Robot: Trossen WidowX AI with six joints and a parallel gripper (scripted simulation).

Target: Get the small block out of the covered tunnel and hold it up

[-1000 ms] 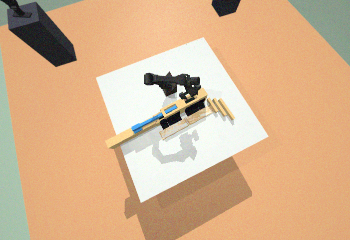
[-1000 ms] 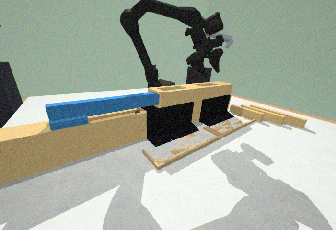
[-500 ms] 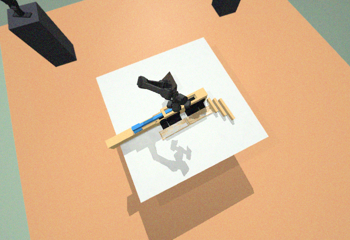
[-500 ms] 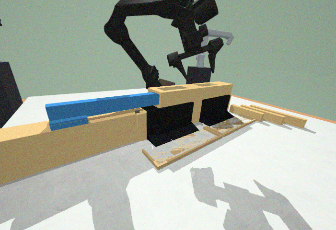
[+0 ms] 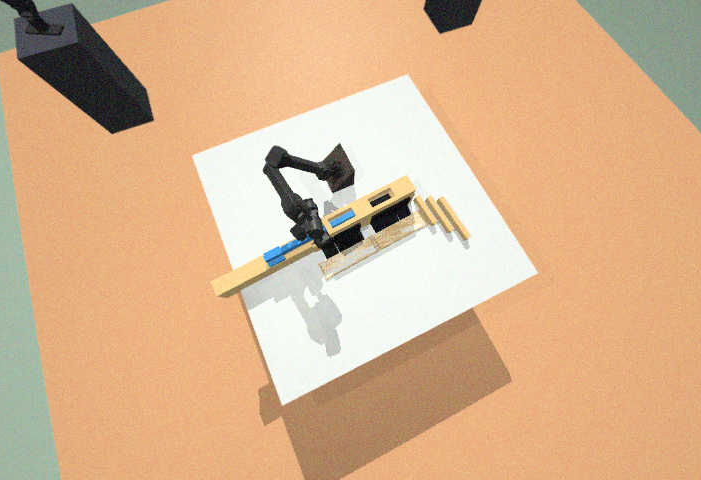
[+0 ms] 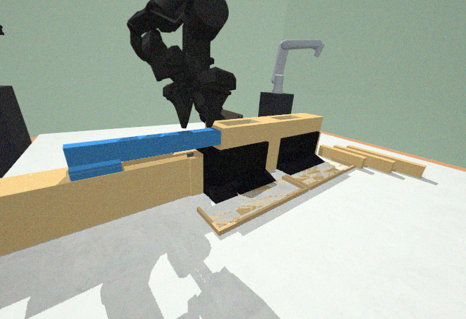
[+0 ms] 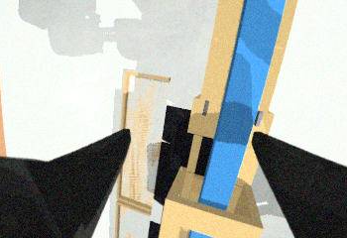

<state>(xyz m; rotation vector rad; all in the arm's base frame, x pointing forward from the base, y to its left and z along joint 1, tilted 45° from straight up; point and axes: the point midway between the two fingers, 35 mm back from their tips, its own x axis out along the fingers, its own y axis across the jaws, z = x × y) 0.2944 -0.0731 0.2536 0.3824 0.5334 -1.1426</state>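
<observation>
"Block: where was it?" asked the editor.

"Not identifiable; blue showed through one roof window of the covered tunnel [image 5: 365,210] [image 6: 274,131] [image 7: 206,218], but I couldn't tell cage from block," the photographer replied. "Nearest the exterior camera, a wooden rail [image 5: 243,277] [image 6: 90,207] [image 7: 221,59] jutted past the table's left edge, as seen from the top. The blue handle [image 5: 297,244] [image 6: 143,144] [image 7: 238,99] stretched above it, into the tunnel's open end."

"And alongside?"

"Two framed clear panels [image 5: 356,260] [image 6: 263,214] [image 7: 124,109] lay flat in front of the tunnel. Black panels [image 5: 344,240] [image 6: 236,169] stood underneath it."

"The hand?"

"The gripper [image 5: 318,240] [image 6: 197,126] [image 7: 190,135] pointed down near the tunnel's mouth, fingers spread as wide as they went, holding nothing."

"Farther off?"

"Three loose rods [image 5: 438,213] [image 6: 376,161] rested beyond the tunnel's other end, toward the right edge of the white table [image 5: 419,283] [image 6: 391,225] [image 7: 57,99]. The arm's base [image 5: 339,148] stood behind the tunnel, well inside the far edge. Past the table, a grey arm [image 6: 278,67] rose from a dark pedestal [image 6: 265,109]."
</observation>
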